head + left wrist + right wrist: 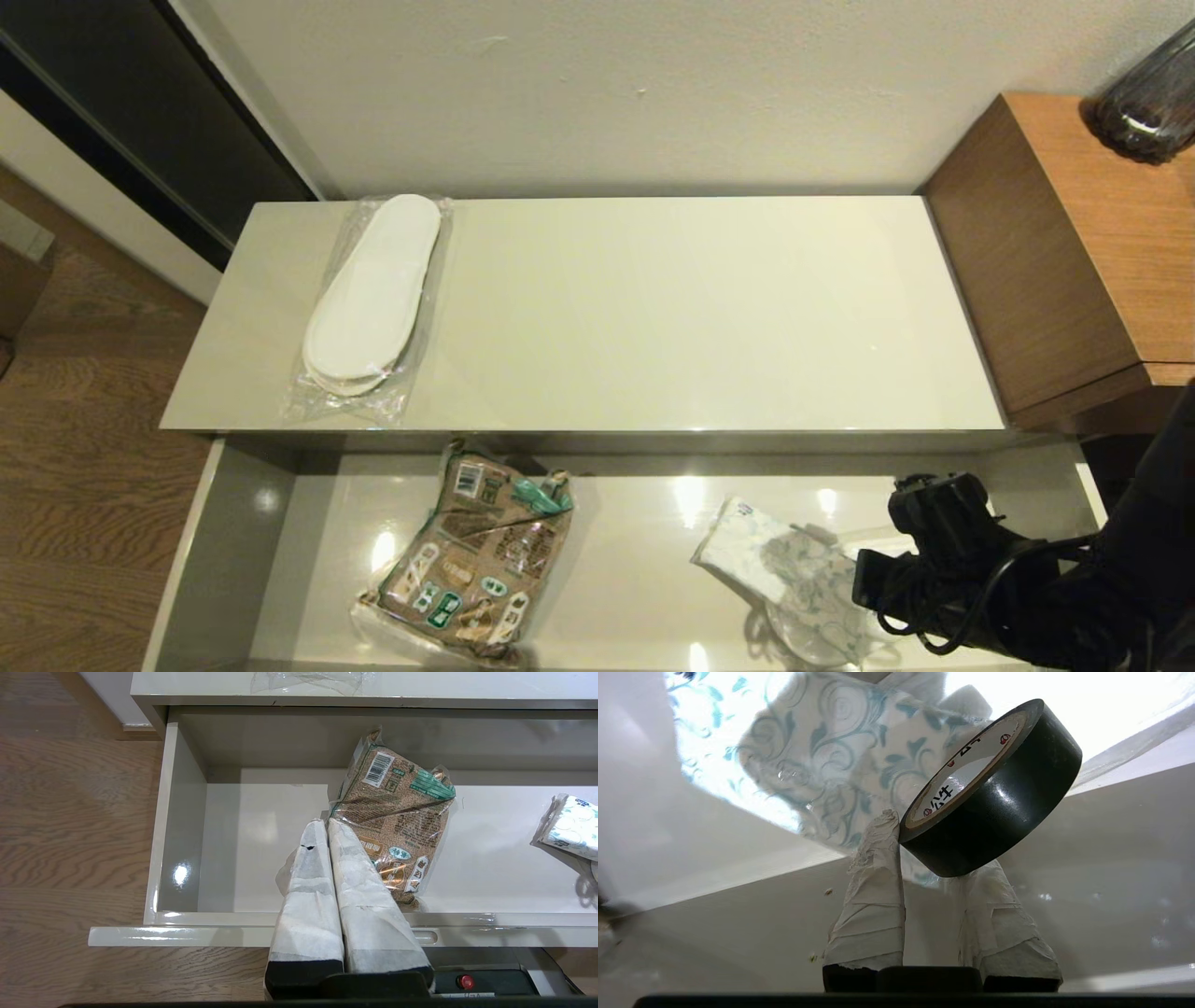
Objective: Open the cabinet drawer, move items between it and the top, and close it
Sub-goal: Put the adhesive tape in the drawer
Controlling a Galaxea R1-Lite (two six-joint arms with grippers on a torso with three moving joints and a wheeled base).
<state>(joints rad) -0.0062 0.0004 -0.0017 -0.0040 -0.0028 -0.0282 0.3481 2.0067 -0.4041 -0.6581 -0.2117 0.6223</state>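
Overhead, the cabinet drawer [224, 560] stands open below the top [672, 308], where bagged slippers [373, 294] lie at left; a tissue pack [780, 569] and brown snack bag [476, 560] rest inside. Left wrist view: the left gripper [324, 826], fingers together, hangs over the drawer's front. Right wrist view: the right gripper [924, 840] clamps the black tape roll [994, 798].

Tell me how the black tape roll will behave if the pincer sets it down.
The tape roll is round and looks rigid, so it will probably keep its shape in the right pincer. Set on its curved edge, it may roll. Its glossy side and the shiny drawer suggest that it could slide.
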